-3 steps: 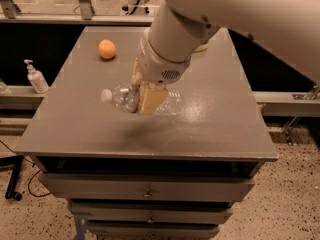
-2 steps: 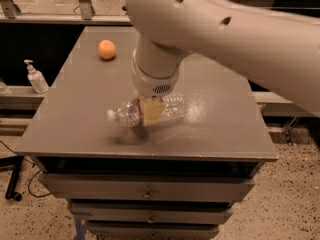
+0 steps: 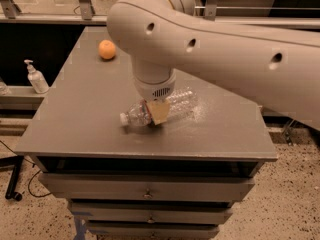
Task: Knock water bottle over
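Looking into a lab or workshop, judging by grey drawer cabinet (image 3: 85, 104), speckled floor (image 3: 285, 204), loose cable (image 3: 34, 178), pump bottle (image 3: 36, 78); finding the gripper (image 3: 158, 113) low over the cabinet, at the water bottle (image 3: 183, 103).

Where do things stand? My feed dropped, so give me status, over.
Gripper low at table centre, over the water bottle. Bottle on its side, cap pointing left. Orange at far left corner, well apart.
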`<state>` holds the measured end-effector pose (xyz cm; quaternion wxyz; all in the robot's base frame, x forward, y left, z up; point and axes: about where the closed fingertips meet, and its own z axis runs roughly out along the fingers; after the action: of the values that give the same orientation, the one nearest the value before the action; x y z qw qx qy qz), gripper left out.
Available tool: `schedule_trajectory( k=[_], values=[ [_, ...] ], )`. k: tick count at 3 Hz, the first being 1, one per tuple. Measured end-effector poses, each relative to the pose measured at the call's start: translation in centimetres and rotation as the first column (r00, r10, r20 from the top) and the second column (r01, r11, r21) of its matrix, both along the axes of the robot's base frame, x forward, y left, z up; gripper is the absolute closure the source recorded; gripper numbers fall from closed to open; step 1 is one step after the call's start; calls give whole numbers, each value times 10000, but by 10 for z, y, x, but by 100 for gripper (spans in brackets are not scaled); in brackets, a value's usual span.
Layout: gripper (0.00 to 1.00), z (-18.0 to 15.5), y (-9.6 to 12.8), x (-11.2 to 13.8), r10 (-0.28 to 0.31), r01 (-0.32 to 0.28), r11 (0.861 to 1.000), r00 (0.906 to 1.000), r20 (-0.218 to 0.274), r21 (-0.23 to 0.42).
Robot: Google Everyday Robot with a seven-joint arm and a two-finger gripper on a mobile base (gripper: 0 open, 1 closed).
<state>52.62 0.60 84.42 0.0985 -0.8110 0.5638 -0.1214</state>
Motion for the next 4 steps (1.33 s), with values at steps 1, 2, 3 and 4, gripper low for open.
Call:
schedule_trajectory(
  k=[1,2,3,4],
  values=[
    [36,0,0,0,-1,1,10000,10000,-2,-4],
    [13,-2,-9,9,10,-3,9982,9999,120,-603],
    [0,-3,-14,15,79,-65,9950,9999,129,-992],
    [0,-3,-18,17,91,-85,9936,9999,47,-1129]
  ],
)
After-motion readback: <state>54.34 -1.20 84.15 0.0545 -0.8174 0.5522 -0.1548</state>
